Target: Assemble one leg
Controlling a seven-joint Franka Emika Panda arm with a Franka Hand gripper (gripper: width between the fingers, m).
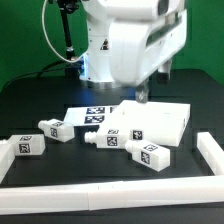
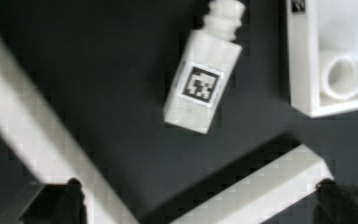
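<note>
Several white legs with black-and-white tags lie on the black table in the exterior view: one at the far left (image 1: 25, 146), one beside it (image 1: 55, 129), one in the middle (image 1: 106, 139) and one further right (image 1: 150, 154). The flat white tabletop (image 1: 160, 120) lies behind them. My gripper (image 1: 143, 97) hangs above the tabletop's near edge, in plain view. In the wrist view the gripper (image 2: 190, 200) is open and empty, its dark fingertips (image 2: 59, 197) wide apart. One leg (image 2: 202, 75) lies well beyond them, beside a tabletop corner (image 2: 309, 60) with a hole.
The marker board (image 1: 85, 115) lies behind the legs at the exterior view's left of the tabletop. A low white wall runs along the front (image 1: 100, 195) and the right (image 1: 210, 150). Two white strips (image 2: 34, 120) (image 2: 247, 185) cross the wrist view under the gripper.
</note>
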